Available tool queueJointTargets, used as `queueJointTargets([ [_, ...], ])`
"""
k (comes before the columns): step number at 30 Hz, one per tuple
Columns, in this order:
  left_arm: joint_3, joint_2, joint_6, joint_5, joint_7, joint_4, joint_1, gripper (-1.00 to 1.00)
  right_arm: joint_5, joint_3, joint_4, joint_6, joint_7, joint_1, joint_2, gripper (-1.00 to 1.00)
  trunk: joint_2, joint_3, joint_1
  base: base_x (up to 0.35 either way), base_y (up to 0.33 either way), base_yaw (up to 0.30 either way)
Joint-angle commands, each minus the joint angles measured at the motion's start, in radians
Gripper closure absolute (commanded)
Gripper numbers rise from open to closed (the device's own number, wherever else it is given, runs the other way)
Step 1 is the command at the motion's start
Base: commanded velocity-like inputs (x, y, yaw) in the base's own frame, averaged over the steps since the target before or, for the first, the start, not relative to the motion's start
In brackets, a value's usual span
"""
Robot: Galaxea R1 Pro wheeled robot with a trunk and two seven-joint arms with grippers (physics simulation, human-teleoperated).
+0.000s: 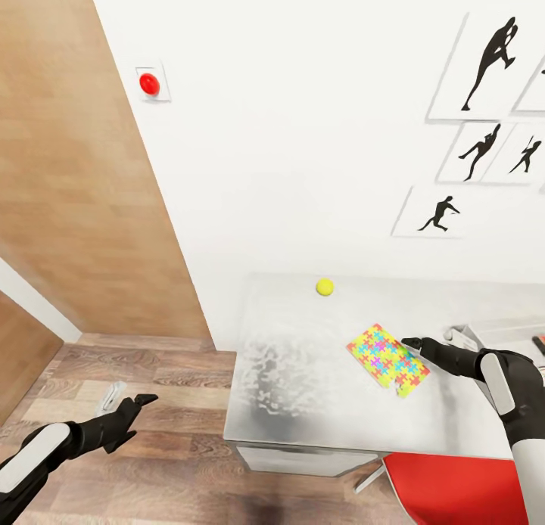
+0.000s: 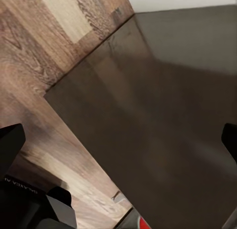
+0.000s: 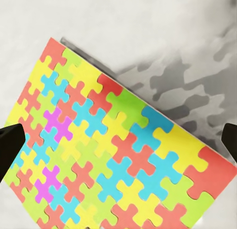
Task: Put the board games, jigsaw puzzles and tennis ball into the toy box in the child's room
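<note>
Hovering with its fingers spread wide, the right gripper [image 1: 409,343] sits just above the jigsaw puzzle [image 1: 387,358], which lies flat on the table [image 1: 303,389], not yet lifted. The tennis ball [image 1: 325,287] waits beyond the puzzle, nearer the wall. The left gripper [image 1: 136,404] hangs open over the floor, well off the table edge.

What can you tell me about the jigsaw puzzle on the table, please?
The jigsaw puzzle is a thin flat rectangular sheet of interlocking pieces in yellow, red, blue, green and magenta. It lies flat on the pale table, turned at an angle to the table's edges, towards the right side and nearer than the tennis ball. The right gripper hovers open just over its far right edge; in the right wrist view the puzzle lies between both fingertips, not gripped.
</note>
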Motion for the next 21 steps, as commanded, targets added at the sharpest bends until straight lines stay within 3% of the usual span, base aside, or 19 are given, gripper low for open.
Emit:
queueJointTargets([
  [1, -0.002, 0.001, 0.000, 0.011, 0.009, -0.001, -0.001, -1.00, 0.006, -0.002, 0.000, 0.005, 0.008, -0.001, 0.000, -1.00, -0.002, -0.002, 0.001, 0.000, 0.000, 0.000],
  [21, -0.004, 0.001, 0.000, 0.011, 0.010, 0.004, -0.001, -1.00, 0.006, -0.002, 0.000, 0.005, 0.008, -0.001, 0.002, -1.00, -0.002, -0.002, 0.001, 0.000, 0.000, 0.000],
])
